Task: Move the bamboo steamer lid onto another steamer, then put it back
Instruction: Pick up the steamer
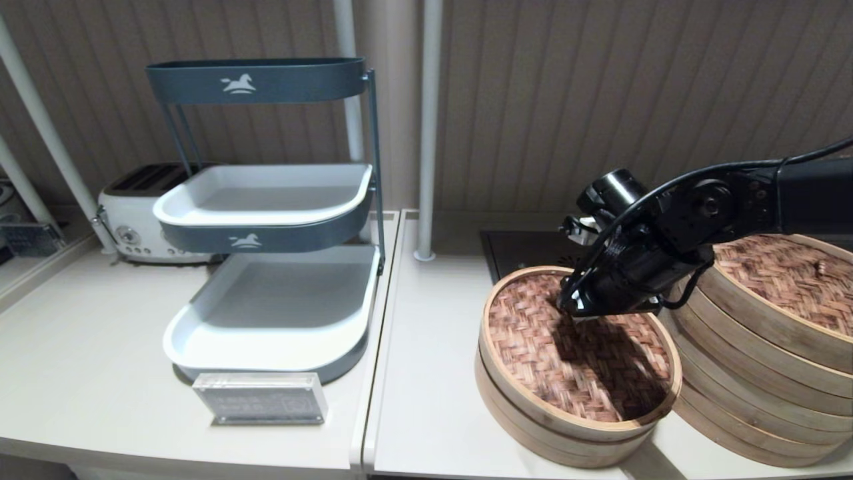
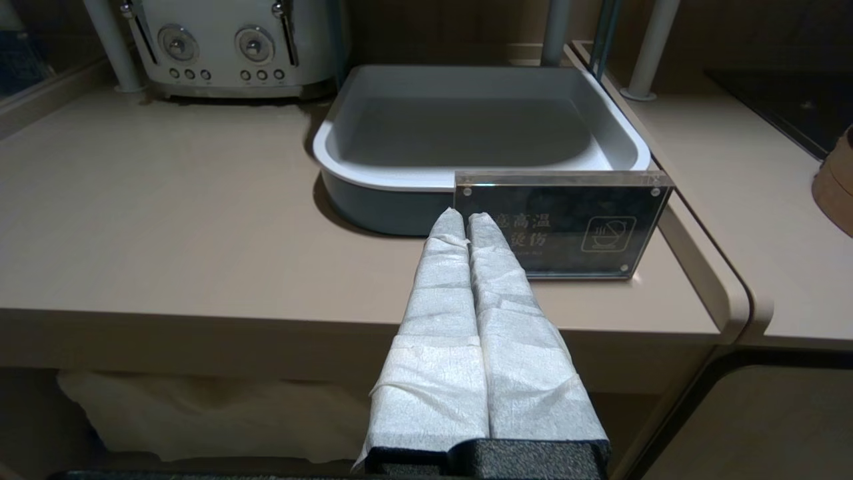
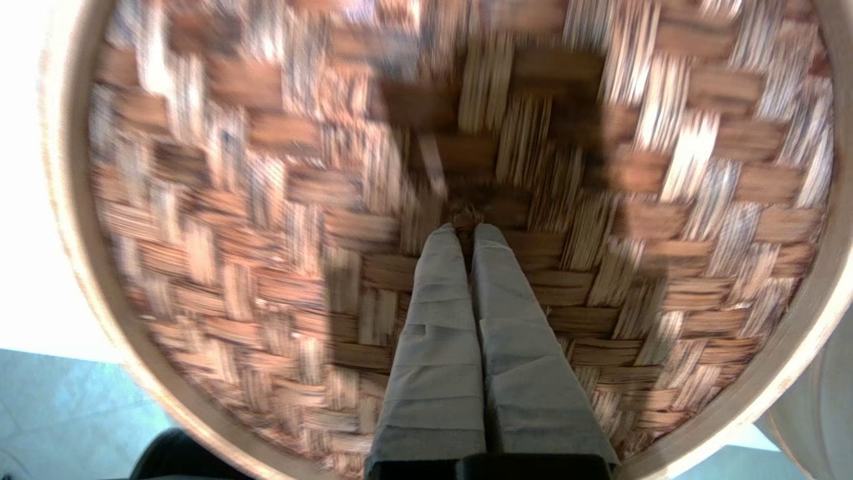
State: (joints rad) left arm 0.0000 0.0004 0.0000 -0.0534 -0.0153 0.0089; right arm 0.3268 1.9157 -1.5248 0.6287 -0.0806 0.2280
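Observation:
The bamboo steamer lid [image 1: 586, 363], reddish-brown herringbone weave with a pale rim band, sits tilted over a low bamboo basket [image 1: 533, 433] at the front right of the counter. My right gripper [image 1: 577, 312] comes down on its centre. In the right wrist view the wrapped fingers [image 3: 433, 320] are shut together, the gripper [image 3: 466, 230] pinching the small dark loop handle at the tips. The lid [image 3: 266, 200] fills that view. The tall stacked steamer [image 1: 746, 393] stands just to the right, topped by its own woven lid with a pale knob [image 1: 823, 267]. My left gripper [image 2: 465, 217] is shut and empty, parked before the counter's front edge.
A three-tier grey and white rack [image 1: 273, 313] stands at centre left, with a clear acrylic sign [image 1: 261, 399] in front of it. A white toaster [image 1: 136, 220] is at the back left. A white pole [image 1: 426, 133] and a dark hob [image 1: 526, 250] lie behind the steamers.

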